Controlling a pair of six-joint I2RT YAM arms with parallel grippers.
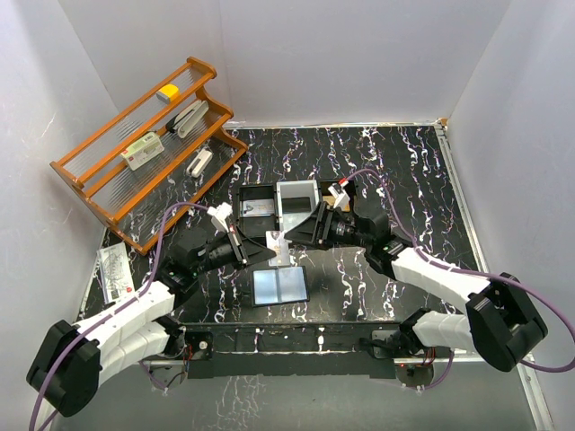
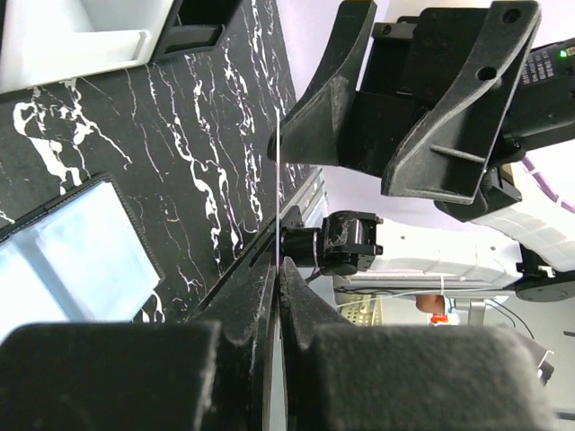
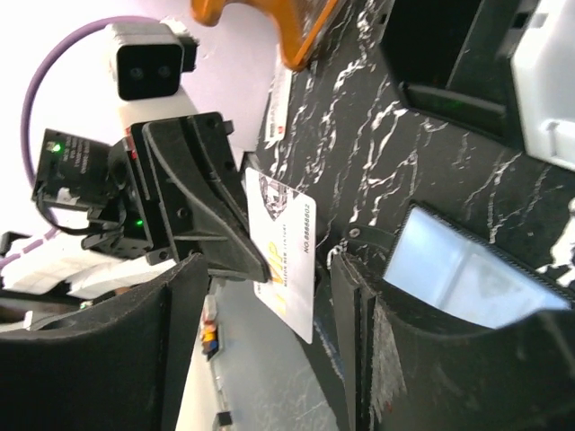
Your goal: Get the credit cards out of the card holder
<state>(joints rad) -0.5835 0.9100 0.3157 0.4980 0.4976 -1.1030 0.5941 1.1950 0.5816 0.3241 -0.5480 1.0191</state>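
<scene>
**Card lifted clear, ready to change claws**

The left claw (image 3: pixel 247 260) is clamped shut on one edge of a white card (image 3: pixel 292 242), holding it upright above the worktop (image 1: pixel 395 180). The right claw (image 3: pixel 269 269) faces it with its jaws apart, one finger on each side of the card's free end and neither visibly pressing on it. This looks like a handover. The next move calls for the right claw to close squarely on the card before the left lets go.

The card holder (image 1: pixel 280 285) lies open and flat just in front of both claws, pale inside up. I cannot tell whether its pockets hold more cards. Behind stands a black tray (image 1: pixel 247 193), its middle compartment filled with something pale.
</scene>
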